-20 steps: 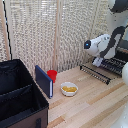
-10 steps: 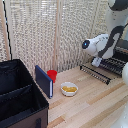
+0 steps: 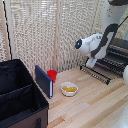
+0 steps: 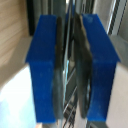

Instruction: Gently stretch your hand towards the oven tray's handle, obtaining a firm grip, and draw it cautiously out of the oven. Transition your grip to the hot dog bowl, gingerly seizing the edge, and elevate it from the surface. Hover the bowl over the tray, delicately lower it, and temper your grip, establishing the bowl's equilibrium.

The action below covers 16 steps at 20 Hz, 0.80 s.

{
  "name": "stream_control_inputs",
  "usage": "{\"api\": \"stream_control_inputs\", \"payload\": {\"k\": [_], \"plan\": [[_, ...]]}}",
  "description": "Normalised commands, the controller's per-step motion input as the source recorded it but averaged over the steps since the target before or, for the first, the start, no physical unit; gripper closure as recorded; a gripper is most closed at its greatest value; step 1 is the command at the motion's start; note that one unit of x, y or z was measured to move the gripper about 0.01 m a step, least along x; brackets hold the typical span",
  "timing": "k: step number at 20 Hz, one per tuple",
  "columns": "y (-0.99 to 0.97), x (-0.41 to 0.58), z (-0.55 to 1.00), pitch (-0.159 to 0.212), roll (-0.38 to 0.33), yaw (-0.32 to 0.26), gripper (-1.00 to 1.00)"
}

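The oven (image 3: 121, 46) stands at the exterior view's right with its door (image 3: 96, 74) dropped down. The oven tray (image 3: 113, 62), a dark wire rack, sticks out over the door. My gripper (image 3: 91, 62) is at the tray's front edge. In the wrist view my gripper (image 4: 74, 70) has its blue fingers (image 4: 47, 70) close together, with dark tray bars (image 4: 70, 107) between them. It looks shut on the tray. The hot dog bowl (image 3: 69, 89), white with yellowish food, sits on the wooden table, well to the exterior view's left of my gripper.
A red cup (image 3: 52, 75) and an upright blue box (image 3: 44, 81) stand just left of the bowl. A big black fabric bin (image 3: 17, 97) fills the exterior view's lower left. A light slatted blind (image 3: 45, 35) runs along the back.
My arm has shifted toward the exterior view's left, still at the tray. The bowl, cup and bin have not moved.
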Motion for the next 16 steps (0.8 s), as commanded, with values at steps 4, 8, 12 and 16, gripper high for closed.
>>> {"api": "stream_control_inputs", "payload": {"k": [4, 8, 12, 16], "plan": [[0.60, 0.016, -0.04, 0.026, -0.079, -0.123, 1.00], [0.24, 0.011, -0.02, 0.049, -0.030, -0.015, -1.00], [0.13, 0.106, 0.01, -0.011, -0.009, -0.013, -1.00], [0.09, 0.054, 0.17, -0.135, 0.028, -0.122, -1.00]]}}
